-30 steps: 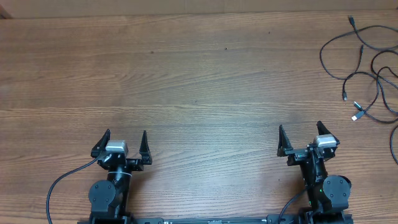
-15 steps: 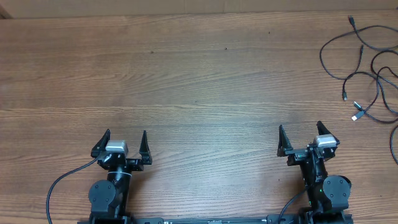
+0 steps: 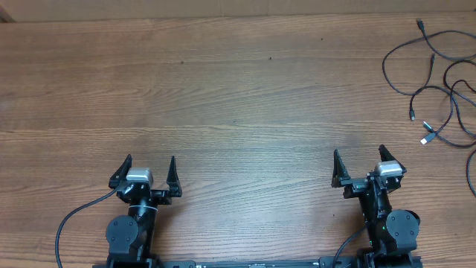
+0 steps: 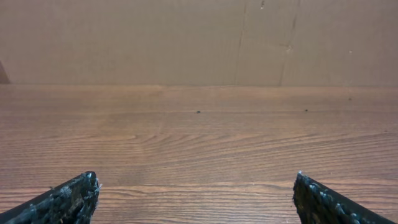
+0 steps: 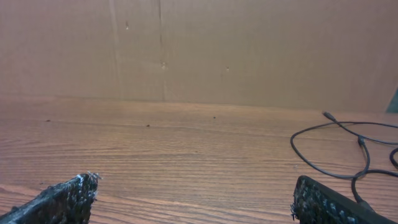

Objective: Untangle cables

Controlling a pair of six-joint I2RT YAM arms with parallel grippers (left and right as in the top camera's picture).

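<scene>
The cables (image 3: 435, 82) lie in loose overlapping black loops at the table's far right, with small plugs at their ends, one silver (image 3: 425, 140). In the right wrist view part of the cables (image 5: 336, 146) shows ahead and to the right of the fingers. My right gripper (image 3: 359, 157) stands open near the front edge, well short of the cables, with nothing between its fingers. My left gripper (image 3: 149, 161) is open at the front left, far from them, over bare wood (image 4: 199, 162).
The wooden table (image 3: 223, 89) stretches wide between and beyond the arms. A cardboard wall (image 4: 186, 37) stands along the far edge. Thick black arm cables (image 3: 71, 223) hang at the front edge by each base.
</scene>
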